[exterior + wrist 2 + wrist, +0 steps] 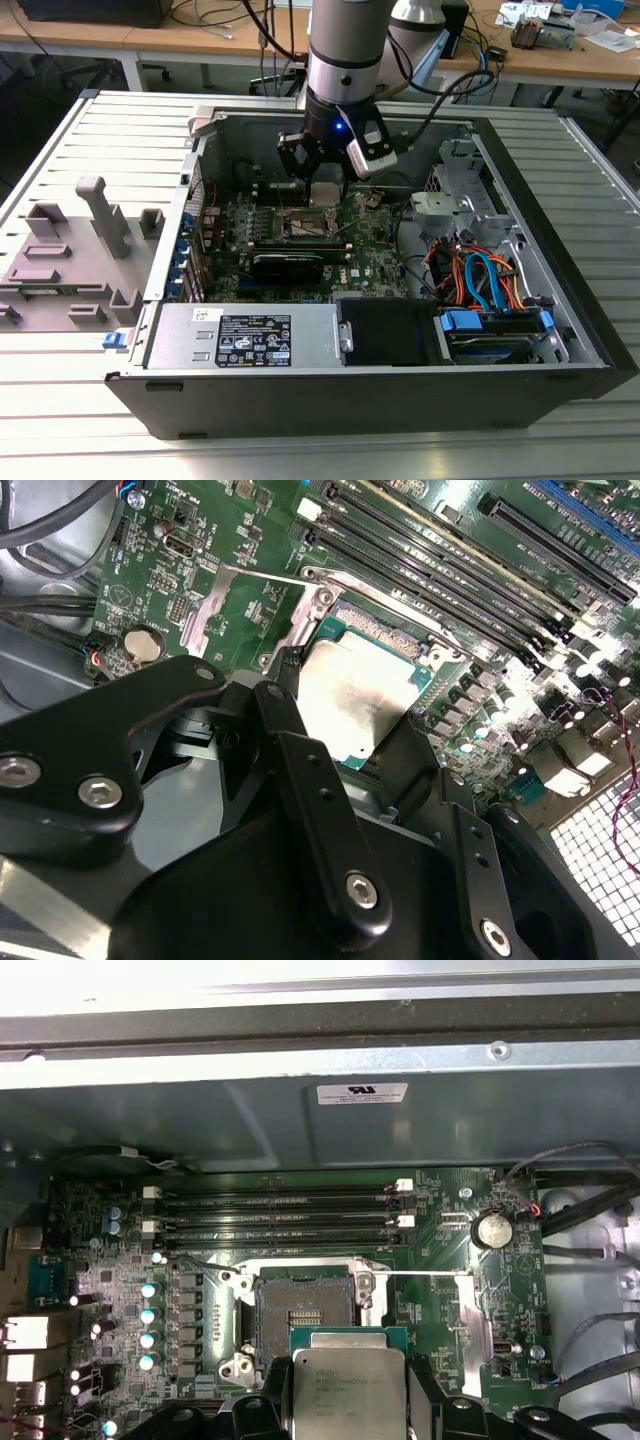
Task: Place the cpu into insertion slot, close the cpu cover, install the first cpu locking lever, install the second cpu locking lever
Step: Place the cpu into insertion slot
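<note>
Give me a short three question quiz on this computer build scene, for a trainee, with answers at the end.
1. True or false: the cpu already sits in the insertion slot.
2. The gripper is: A open over the cables, B shut on the cpu, C shut on a screwdriver.
3. Fill in: the circuit board around the slot is coloured ___.
Key: 1 false, it is held clear of the empty slot; 2 B; 3 green.
</note>
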{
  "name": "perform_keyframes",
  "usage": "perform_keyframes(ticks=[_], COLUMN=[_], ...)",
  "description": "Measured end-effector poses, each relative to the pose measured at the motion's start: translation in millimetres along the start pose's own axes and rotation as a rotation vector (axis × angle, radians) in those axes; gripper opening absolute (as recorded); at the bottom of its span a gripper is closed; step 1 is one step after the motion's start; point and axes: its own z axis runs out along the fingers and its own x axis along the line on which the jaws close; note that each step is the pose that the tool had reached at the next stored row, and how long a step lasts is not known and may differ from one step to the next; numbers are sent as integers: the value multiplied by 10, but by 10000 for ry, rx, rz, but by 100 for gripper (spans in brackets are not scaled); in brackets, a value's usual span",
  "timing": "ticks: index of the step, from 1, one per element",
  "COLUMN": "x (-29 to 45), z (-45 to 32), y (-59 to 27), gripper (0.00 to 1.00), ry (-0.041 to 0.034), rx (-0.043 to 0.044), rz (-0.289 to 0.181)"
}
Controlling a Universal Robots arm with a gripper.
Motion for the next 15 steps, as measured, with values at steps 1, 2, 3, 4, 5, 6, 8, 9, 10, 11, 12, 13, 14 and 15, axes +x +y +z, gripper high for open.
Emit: perform_keyframes(ticks=[1, 2, 3, 4, 5, 6, 8, 9, 10, 11, 12, 13, 14, 15], x=[0, 0, 0, 0, 0, 0, -1, -1, -1, -1, -1, -1, -1, -1], z=[2, 5, 9, 13, 15, 18, 24, 26, 29, 32, 34, 37, 40, 43], y=[-1, -1, -2, -3, -4, -4, -6, -6, -7, -8, -8, -9, -10, -10], gripper=[55, 55, 55, 55, 55, 55, 55, 55, 55, 55, 55, 55, 55, 55], ry=[0, 1, 0, 0, 0, 0, 0, 0, 0, 0, 0, 0, 0, 0], rx=[0, 0, 0, 0, 0, 0, 0, 0, 0, -1, 1, 1, 0, 0], rz=[1, 1, 0, 1, 1, 0, 0, 0, 0, 0, 0, 0, 0, 0])
